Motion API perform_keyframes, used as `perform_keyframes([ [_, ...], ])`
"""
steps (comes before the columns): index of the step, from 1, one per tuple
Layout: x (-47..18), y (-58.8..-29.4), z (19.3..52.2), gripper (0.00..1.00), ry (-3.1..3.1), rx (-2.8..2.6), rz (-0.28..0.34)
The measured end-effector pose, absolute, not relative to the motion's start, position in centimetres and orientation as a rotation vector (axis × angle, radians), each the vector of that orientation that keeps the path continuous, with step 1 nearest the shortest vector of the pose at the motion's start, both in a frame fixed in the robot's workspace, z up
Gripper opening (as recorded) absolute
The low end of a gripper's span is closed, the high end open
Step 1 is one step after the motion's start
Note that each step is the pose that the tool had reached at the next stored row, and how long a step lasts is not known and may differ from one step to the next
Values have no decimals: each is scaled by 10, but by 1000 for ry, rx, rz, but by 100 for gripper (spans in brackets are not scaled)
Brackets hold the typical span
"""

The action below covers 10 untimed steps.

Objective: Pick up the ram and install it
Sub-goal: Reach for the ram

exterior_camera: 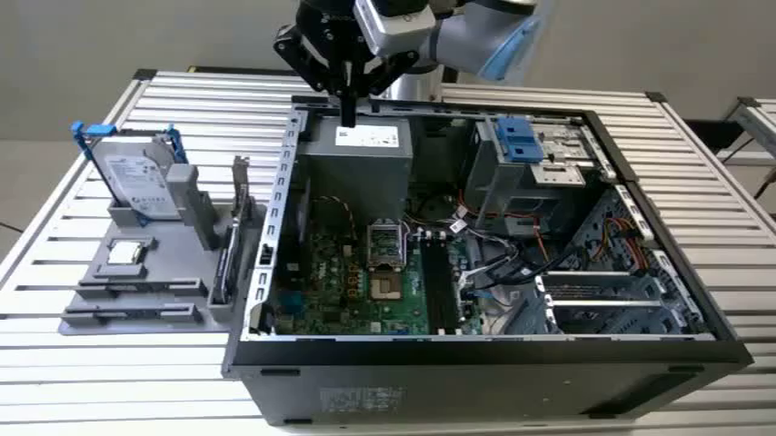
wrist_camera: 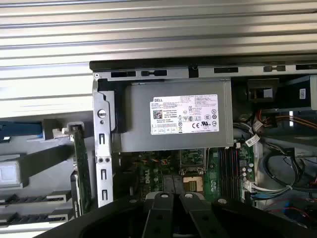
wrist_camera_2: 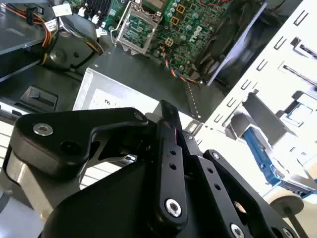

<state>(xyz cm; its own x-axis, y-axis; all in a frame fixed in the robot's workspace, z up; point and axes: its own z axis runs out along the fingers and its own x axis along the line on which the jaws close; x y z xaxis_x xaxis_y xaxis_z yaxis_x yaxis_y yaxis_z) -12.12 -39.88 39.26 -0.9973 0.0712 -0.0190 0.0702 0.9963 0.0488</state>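
I have the tool (exterior_camera: 349, 111) hanging over the 12 o'clock rim of the open computer case (exterior_camera: 485, 381), just above the grey power supply (exterior_camera: 358, 168). In the second wrist view its fingers (wrist_camera_2: 168, 148) are pressed together, with nothing between them that I can see. The ram (exterior_camera: 134, 289) sits in a slot of the grey holder (exterior_camera: 170, 263) on the table (exterior_camera: 122, 381), at about 9 o'clock from the case in the exterior view, well apart from the tool, with a second dark stick (exterior_camera: 127, 314) just beside it at its 6 o'clock.
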Motion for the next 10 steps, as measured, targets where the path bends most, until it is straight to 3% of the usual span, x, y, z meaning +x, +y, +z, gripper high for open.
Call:
perform_keyframes([
  [10, -126, -399, 393, 0, 3118, 110, 75],
])
